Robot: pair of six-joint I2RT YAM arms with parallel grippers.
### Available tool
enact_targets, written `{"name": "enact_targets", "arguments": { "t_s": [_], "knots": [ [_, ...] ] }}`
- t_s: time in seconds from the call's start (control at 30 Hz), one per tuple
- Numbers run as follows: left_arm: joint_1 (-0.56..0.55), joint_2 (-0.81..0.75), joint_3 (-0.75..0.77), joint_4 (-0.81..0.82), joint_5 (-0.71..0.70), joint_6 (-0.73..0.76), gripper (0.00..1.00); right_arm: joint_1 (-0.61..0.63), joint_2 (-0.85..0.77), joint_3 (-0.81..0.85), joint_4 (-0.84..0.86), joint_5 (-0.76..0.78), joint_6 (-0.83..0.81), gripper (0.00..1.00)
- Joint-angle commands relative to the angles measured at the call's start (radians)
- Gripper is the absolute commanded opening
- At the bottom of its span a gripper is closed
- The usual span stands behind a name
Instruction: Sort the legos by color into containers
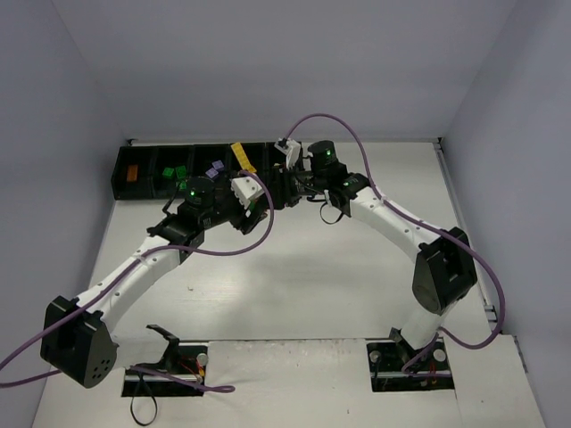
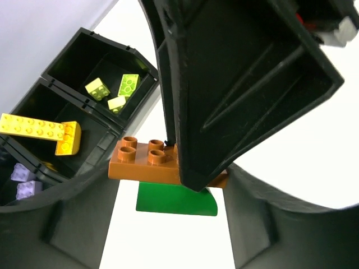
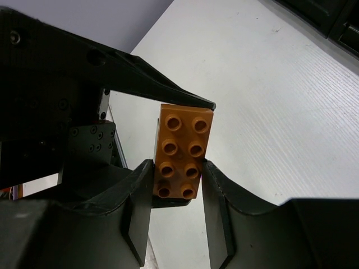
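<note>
An orange-brown lego (image 3: 182, 145) is clamped across its width between my right gripper's (image 3: 178, 179) fingers. In the left wrist view the same brick (image 2: 137, 159) spans between my left gripper's (image 2: 171, 185) fingers, which are opening, with a dark green curved lego (image 2: 174, 199) stuck under it. The right finger (image 2: 235, 84) covers the brick's right part. Both grippers (image 1: 268, 201) (image 1: 290, 189) meet above the table just in front of the black containers (image 1: 143, 153). The bins hold lime (image 2: 128, 85), yellow (image 2: 42, 130) and lilac (image 2: 22, 182) legos.
From above, the bin row runs along the back wall, with an orange brick (image 1: 131, 173), green bricks (image 1: 176, 174), lilac bricks (image 1: 214, 169) and a long yellow one (image 1: 243, 159) sticking up. Purple cables (image 1: 375, 169) loop over both arms. Grey walls close in the sides.
</note>
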Motion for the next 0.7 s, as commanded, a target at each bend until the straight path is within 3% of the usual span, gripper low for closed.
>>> {"name": "enact_targets", "arguments": {
  "t_s": [0.0,0.03,0.27,0.4,0.53,0.67],
  "knots": [
    [-0.005,-0.026,0.027,0.087,-0.018,-0.063,0.66,-0.010,-0.014,0.011,0.048,0.003,-0.022,0.00],
    [-0.005,-0.032,0.024,0.085,-0.026,-0.072,0.76,-0.014,-0.015,0.009,0.048,-0.001,-0.024,0.00],
    [0.018,-0.093,0.008,0.055,-0.032,-0.153,0.80,-0.063,-0.032,-0.001,0.048,-0.035,-0.034,0.00],
    [0.097,-0.113,0.008,0.058,0.076,-0.222,0.80,-0.105,-0.044,-0.004,0.049,-0.081,-0.050,0.00],
    [0.185,-0.103,0.005,0.090,0.299,-0.282,0.80,-0.129,-0.063,-0.004,0.049,-0.139,-0.091,0.00],
    [0.201,-0.074,0.054,0.079,0.406,-0.281,0.80,-0.139,-0.086,-0.003,0.051,-0.191,-0.142,0.00]
  ]
}}
